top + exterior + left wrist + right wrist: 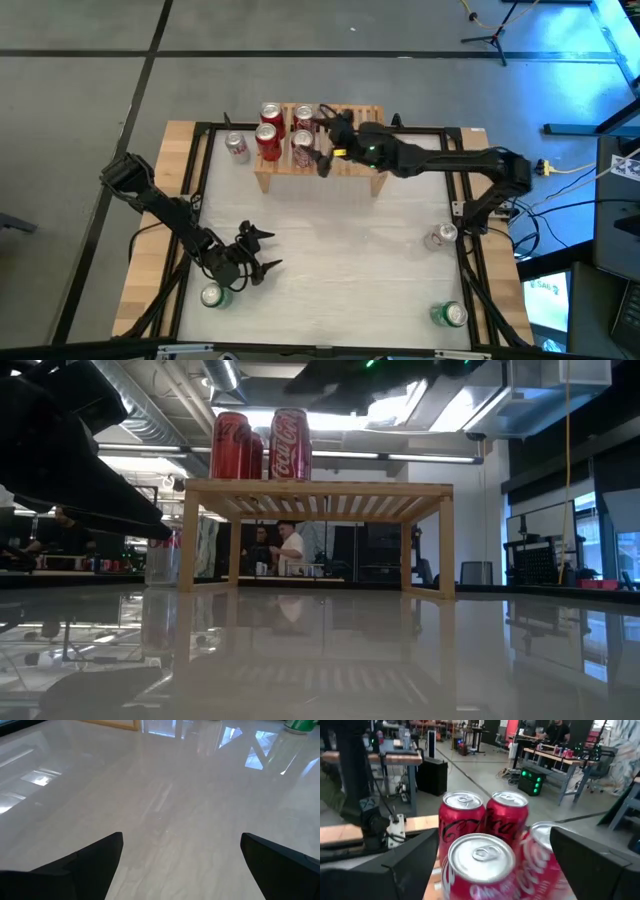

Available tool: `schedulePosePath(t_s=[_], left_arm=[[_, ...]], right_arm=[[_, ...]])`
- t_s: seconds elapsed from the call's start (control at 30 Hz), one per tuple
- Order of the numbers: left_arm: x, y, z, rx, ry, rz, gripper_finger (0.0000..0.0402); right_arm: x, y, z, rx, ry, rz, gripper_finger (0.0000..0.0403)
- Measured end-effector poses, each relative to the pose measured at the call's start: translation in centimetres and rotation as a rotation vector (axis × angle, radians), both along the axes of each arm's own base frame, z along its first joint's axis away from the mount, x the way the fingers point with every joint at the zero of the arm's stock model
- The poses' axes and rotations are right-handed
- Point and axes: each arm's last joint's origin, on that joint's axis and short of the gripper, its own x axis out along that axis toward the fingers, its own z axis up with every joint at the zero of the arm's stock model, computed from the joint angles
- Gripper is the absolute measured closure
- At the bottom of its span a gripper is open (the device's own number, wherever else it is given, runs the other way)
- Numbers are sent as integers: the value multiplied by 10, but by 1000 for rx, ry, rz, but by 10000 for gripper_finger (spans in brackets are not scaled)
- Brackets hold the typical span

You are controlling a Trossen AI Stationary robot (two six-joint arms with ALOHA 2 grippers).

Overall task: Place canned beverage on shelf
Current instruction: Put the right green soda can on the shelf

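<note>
Right claw (322,150) wide open, empty, straddling nearest red can (479,865) on shelf (365,165) (contact apparently none).

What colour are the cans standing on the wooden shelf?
Red with white or black lettering, clearest in the right wrist view: cans on the shelf.

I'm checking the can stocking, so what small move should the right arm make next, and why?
Probably lift the right claw straight up and back from the shelf. Its fingers stand open on either side of a red can that is standing upright on the slats among three other red cans, so the can looks released. Cans remain on the table, such as the silver can.
</note>
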Motion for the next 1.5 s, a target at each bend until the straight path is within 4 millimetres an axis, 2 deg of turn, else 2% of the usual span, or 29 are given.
schedulePosePath(t_s=[0.17, 0.3, 0.5, 0.63, 0.73, 1.1, 1.23, 1.5], left_arm=[[1, -1, 1, -15, -6, -7, 7], [2, -1, 3, -18, -33, 3, 7], [7, 1, 4, -72, -37, -12, 7], [10, 5, 4, -91, -24, -19, 7], [13, 8, 4, -103, -19, -18, 7], [20, 7, 13, -73, -90, -67, 7], [26, 3, 23, -72, -135, -96, 7], [57, -14, 59, 5, -150, -147, 7]], right_arm=[[-37, 17, 32, -24, 73, 21, 29], [-72, 38, 52, 7, 134, 54, 29], [-123, 74, 59, 150, 282, 140, 29], [-153, 92, 51, 298, 440, 152, 29], [-168, 104, 40, 413, 580, 121, 29], [-198, 153, -9, 662, 876, 5, 29], [-213, 172, -21, 746, 943, -35, 29], [-243, 207, -23, 830, 973, -35, 29]])
